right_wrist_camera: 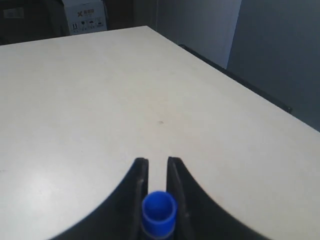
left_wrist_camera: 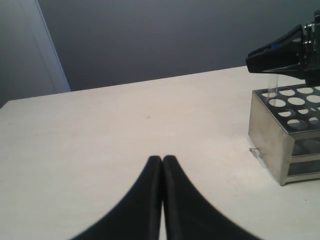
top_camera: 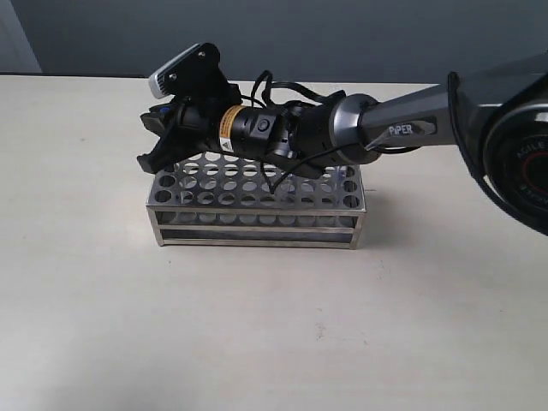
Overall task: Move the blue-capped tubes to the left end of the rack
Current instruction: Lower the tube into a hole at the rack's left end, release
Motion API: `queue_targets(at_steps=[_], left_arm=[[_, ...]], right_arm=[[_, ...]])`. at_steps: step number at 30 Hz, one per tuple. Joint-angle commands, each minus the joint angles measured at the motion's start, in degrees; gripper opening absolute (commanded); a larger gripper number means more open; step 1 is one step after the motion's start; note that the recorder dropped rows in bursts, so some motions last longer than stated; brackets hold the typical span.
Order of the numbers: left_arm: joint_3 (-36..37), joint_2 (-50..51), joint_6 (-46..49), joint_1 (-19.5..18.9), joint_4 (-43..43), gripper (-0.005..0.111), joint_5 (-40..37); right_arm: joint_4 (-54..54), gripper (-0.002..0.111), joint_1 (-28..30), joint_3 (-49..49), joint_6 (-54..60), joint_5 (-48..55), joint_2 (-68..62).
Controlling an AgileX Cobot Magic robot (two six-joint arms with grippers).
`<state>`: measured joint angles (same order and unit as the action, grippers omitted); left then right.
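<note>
A shiny steel rack [top_camera: 257, 221] with rows of round holes in its top plate stands in the middle of a pale bench [top_camera: 257, 342]. The right arm [top_camera: 402, 124] reaches in from the right and stretches low over the whole length of the rack, so that the right gripper [top_camera: 147, 139] hangs above the rack's left end.

The jaws are closed on a blue-capped tube [right_wrist_camera: 159, 210]. In the right wrist view the blue cap sits squarely between the two black fingers, well back from their tips, with a finger pressed against each side. The tips themselves stand slightly apart beyond the cap, with bare bench showing between them.

From the left wrist view the clear body of the tube hangs straight down from the jaws, upright, and its lower end meets the top plate at a hole in the rack's left end (how deep it goes into the hole cannot be told).

The arm hides much of the far rows of the rack in the exterior view, so any other tubes there cannot be made out.

The left gripper [left_wrist_camera: 162, 159] is low over bare bench, well to the left of the rack, its jaws shut tip to tip with nothing between them.
</note>
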<state>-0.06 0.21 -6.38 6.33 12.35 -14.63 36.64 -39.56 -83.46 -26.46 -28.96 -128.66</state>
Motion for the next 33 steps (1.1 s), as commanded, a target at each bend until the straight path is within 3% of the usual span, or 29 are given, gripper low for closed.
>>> queue_targets(at_steps=[1, 7, 9, 13, 15, 20, 30, 33], left_arm=[[0.1, -0.2, 0.0, 0.0, 0.4, 0.0, -0.1], [0.1, -0.2, 0.0, 0.0, 0.4, 0.0, -0.1], [0.1, -0.2, 0.0, 0.0, 0.4, 0.0, -0.1], [0.1, -0.2, 0.0, 0.0, 0.4, 0.0, -0.1], [0.1, -0.2, 0.0, 0.0, 0.4, 0.0, -0.1], [0.1, -0.2, 0.0, 0.0, 0.4, 0.0, -0.1], [0.1, -0.2, 0.0, 0.0, 0.4, 0.0, -0.1], [0.1, -0.2, 0.0, 0.0, 0.4, 0.0, -0.1]], right_arm=[[0.1, -0.001, 0.1, -0.3, -1.8, 0.3, -0.9], [0.1, 0.003, 0.1, -0.3, -2.6, 2.1, -0.9], [0.1, 0.015, 0.1, -0.3, -2.6, 2.5, -0.9], [-0.1, 0.052, 0.1, -0.3, -2.8, 2.6, -0.8], [-0.2, 0.06, 0.1, -0.3, -3.0, 2.6, -0.5], [-0.2, 0.054, 0.1, -0.3, -3.1, 3.7, 1.9], [0.2, 0.054, 0.3, 0.3, -3.1, 16.4, 9.8], [-0.1, 0.054, 0.8, 3.4, -3.1, 15.3, 12.7]])
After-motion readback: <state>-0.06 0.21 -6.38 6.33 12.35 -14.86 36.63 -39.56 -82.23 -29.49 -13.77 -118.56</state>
